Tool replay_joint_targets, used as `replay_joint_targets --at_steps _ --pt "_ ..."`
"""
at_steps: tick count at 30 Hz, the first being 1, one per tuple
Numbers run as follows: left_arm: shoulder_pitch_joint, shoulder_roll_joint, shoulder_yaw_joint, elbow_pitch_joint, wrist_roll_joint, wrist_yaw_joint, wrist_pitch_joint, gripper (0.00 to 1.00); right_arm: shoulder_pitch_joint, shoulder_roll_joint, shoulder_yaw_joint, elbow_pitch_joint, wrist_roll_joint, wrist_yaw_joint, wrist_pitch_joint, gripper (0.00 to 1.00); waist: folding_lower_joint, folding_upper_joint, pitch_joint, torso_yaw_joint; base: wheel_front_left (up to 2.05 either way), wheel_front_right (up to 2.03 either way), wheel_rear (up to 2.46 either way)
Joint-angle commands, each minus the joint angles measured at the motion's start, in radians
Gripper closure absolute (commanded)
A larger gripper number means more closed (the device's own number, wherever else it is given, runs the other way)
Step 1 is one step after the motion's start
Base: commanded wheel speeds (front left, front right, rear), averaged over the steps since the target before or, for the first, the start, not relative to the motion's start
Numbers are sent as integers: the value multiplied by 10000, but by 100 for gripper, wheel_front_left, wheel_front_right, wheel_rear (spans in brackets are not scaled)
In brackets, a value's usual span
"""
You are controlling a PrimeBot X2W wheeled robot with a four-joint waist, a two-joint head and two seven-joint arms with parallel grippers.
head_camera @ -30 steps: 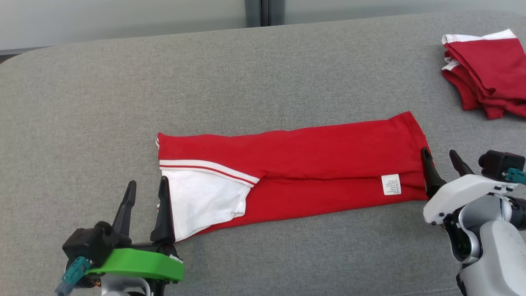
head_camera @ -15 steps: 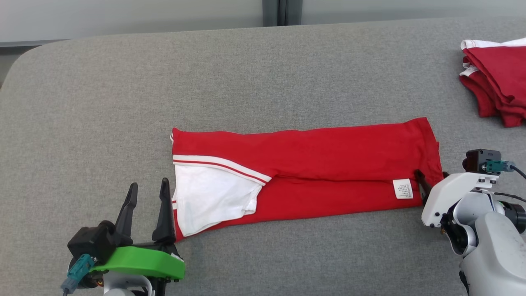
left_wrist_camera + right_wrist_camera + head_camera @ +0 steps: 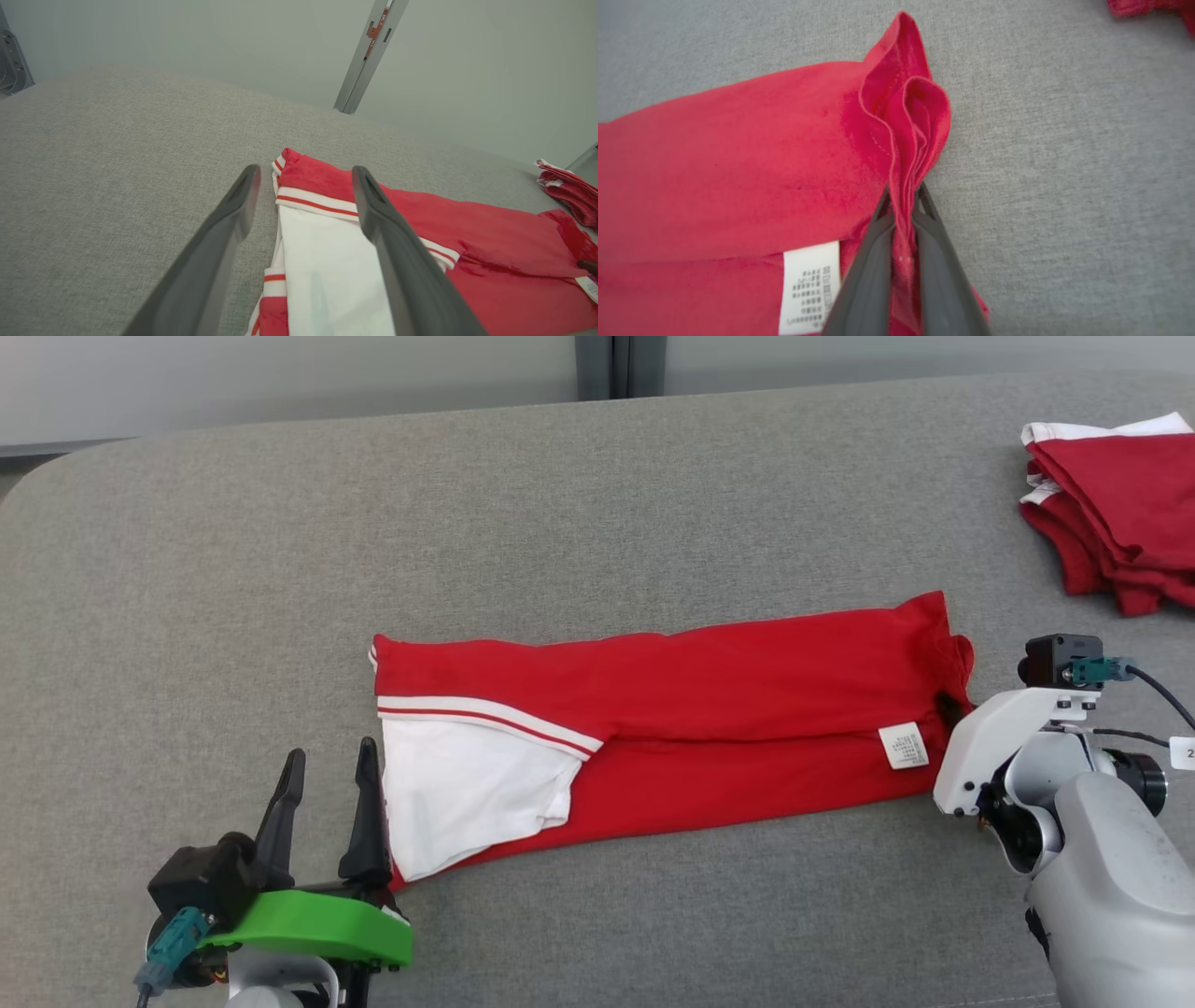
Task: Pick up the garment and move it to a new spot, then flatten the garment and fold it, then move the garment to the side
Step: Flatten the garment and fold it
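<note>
**Right gripper bites the hem; left not yet engaged**

A second ago the right gripper (image 3: 903,198) stood spread just beside the hem end of the red shirt (image 3: 709,709); now its fingers are clenched on that hem, with the cloth bunched into a raised ruffle between them, close by the white care label (image 3: 904,747). I judge this to be the start of a drag, the hem end ready to be pulled to the right, away from the other end.

The left gripper (image 3: 331,751) has kept its fingers spread and grasps nothing; it is poised at the edge of the white sleeve panel (image 3: 457,784), so that end is not yet secured.

The shirt lies as a long narrow strip, already folded lengthwise, in the middle of the grey padded table (image 3: 560,504).

Counted: one shirt in work; one label; two grippers; one pile of folded red garments (image 3: 1111,513) at the far right, the number of pieces in it not readable.
</note>
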Motion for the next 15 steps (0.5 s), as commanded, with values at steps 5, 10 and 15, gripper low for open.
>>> replay_joint_targets --at_steps 5,10,15 --pt "82 103 -36 24 -93 31 32 0 -59 -658 -80 30 189 -19 -357 100 0 0 -229 -377 0 0 0" --pt "219 136 -63 22 -143 -3 46 0 360 -1149 -497 -326 450 -18 -611 100 0 0 -371 -615 0 0 0" --pt "325 185 -51 -14 -187 21 88 0 933 -1184 -868 -1260 860 -18 -840 100 0 0 -433 -866 0 0 0"
